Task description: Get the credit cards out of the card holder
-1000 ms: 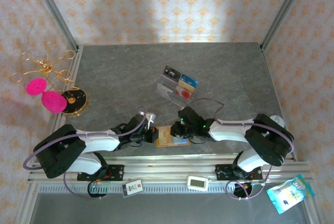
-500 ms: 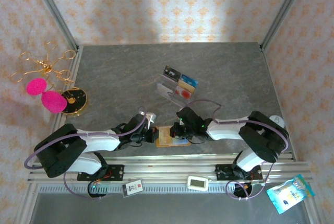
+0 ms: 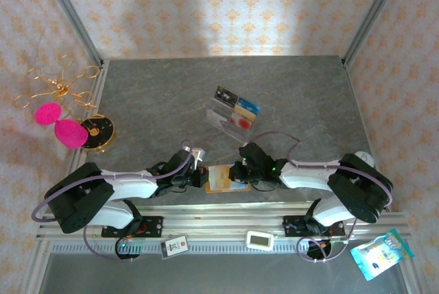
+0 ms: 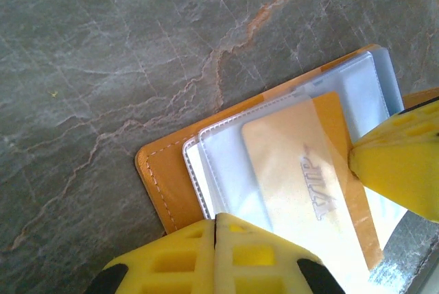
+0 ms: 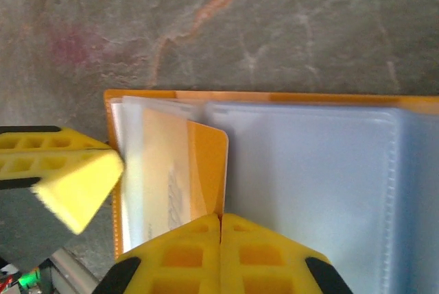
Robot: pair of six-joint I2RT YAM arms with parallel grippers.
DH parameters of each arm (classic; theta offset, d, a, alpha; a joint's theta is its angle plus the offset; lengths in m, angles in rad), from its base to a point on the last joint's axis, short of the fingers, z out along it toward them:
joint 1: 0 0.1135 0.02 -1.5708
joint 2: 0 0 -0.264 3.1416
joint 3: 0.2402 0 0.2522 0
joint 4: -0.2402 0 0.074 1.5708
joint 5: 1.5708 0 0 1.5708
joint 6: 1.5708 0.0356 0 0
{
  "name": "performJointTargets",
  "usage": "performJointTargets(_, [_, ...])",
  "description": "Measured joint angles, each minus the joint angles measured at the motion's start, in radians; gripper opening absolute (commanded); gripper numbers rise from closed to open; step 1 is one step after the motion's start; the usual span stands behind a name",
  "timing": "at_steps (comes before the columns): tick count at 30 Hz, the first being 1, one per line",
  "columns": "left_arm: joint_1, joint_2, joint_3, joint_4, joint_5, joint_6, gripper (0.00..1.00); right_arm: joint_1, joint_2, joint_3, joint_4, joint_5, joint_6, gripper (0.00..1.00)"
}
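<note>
Orange holder (image 3: 221, 179) lies open, the tray (image 3: 214, 117) well beyond it; since a second ago the right gripper (image 3: 238, 174) has shifted slightly over the holder's right half and pinched closed, so a pull looks ready; left gripper (image 3: 202, 178) stays at the holder's left. Left wrist: left jaws fully closed, tips pressing the holder's near edge; gold card (image 4: 295, 184) sits partly bare of its sleeve. Right wrist: right jaws closed tight, seemingly nipping the card's bare corner.
</note>
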Motion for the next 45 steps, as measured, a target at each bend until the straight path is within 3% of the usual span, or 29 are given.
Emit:
performJointTargets(8, [-0.020,-0.092,0.026,-0.072,-0.008,0.006,0.00,0.000,0.000,-0.007,0.004,0.002,0.000,0.00])
performJointTargets(16, [-0.073,0.076,0.106,-0.056,0.018,0.015,0.00,0.000,0.000,-0.008,0.006,0.001,-0.001,0.00])
performJointTargets(19, [-0.073,0.098,0.122,-0.055,0.021,0.018,0.00,0.000,0.000,-0.014,0.020,-0.003,-0.007,0.21])
performJointTargets(23, [-0.073,0.109,0.126,-0.049,0.021,0.026,0.00,0.000,0.000,-0.019,0.052,-0.018,-0.005,0.24])
performJointTargets(25, [-0.073,0.109,0.126,-0.048,0.022,0.027,0.00,0.000,0.004,-0.020,0.061,-0.025,-0.005,0.19])
performJointTargets(28, [-0.073,0.109,0.126,-0.048,0.022,0.030,0.00,0.000,0.023,-0.019,0.075,-0.027,-0.006,0.00])
performJointTargets(32, [-0.072,0.109,0.126,-0.048,0.022,0.030,0.00,-0.011,0.001,-0.026,0.077,-0.021,-0.001,0.00])
performJointTargets(42, [-0.048,0.100,0.126,-0.048,0.040,0.029,0.00,-0.087,-0.333,-0.116,-0.064,0.060,-0.040,0.00])
performJointTargets(45, [-0.011,0.029,0.125,-0.034,0.045,0.021,0.28,-0.087,-0.418,-0.114,-0.064,0.074,-0.094,0.00])
